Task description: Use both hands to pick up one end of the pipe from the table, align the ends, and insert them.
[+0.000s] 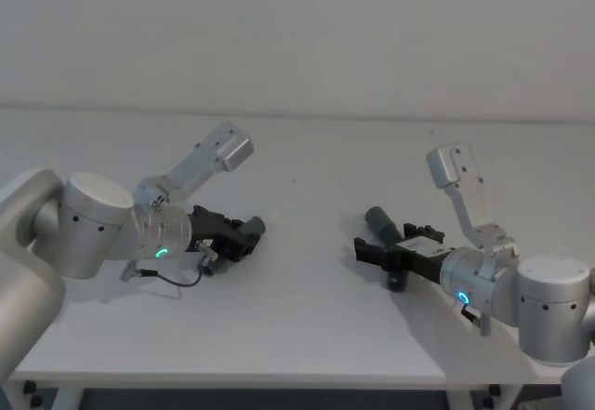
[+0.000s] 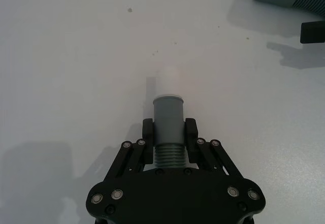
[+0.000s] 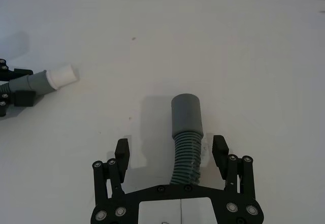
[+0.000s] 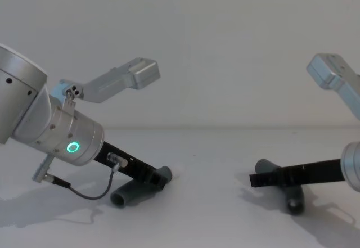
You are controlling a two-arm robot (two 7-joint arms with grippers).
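My left gripper (image 2: 169, 132) is pinching the white-tipped pipe piece (image 2: 168, 113) by its smooth cuff. My right gripper (image 3: 171, 150) is straddling the other piece (image 3: 187, 117) on the table (image 1: 307, 289), fingers (image 3: 122, 153) spread, its bend hiding under me.

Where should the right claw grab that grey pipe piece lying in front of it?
On the ribbed section, from behind, one finger each side: the open right gripper straddles it there, and that leaves the smooth cuff free for joining.
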